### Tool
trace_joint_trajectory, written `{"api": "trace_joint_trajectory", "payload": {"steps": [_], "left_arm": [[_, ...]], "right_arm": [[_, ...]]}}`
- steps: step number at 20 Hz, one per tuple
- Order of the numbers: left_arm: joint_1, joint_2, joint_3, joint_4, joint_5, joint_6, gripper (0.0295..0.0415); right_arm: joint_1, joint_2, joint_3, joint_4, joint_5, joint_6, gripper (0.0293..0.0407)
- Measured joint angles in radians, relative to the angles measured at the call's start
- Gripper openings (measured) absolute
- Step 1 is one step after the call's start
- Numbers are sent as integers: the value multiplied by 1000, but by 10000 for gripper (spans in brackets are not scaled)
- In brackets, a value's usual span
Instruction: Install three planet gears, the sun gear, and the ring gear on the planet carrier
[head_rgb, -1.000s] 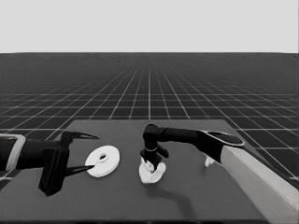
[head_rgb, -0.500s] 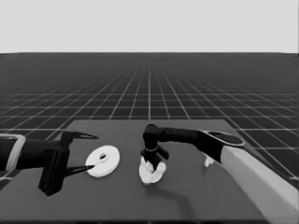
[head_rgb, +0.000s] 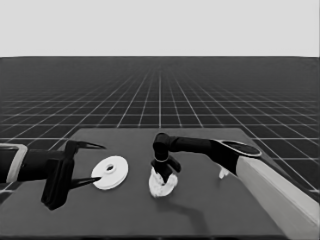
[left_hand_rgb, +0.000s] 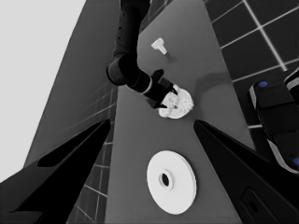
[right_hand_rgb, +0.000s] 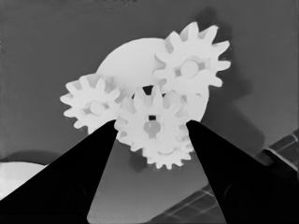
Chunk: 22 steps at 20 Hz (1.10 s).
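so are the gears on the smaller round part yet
Not all: three gears sit on the smaller round part, with the right gripper holding the fourth, middle one above it.

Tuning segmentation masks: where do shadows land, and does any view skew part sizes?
Head view: the right arm's soft shadow lies on the table before the gears. Right wrist view: dark shadows beside the gears, smaller round part looms large. Left wrist view: turned sideways.

Dim, even light w/ no glare; soft shadows under white parts on table (head_rgb: 210, 210), edges slightly blurred.
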Motion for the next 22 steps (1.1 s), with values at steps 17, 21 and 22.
{"api": "trace_joint_trajectory", "payload": {"steps": [17,21,22], "left_arm": [[0,0,0,0,0,0,385],[0,0,0,0,0,0,385],[0,0,0,0,0,0,385]], "right_arm": [[0,0,0,0,0,140,384],[0,0,0,0,0,141,385],[0,0,0,0,0,141,385]]}}
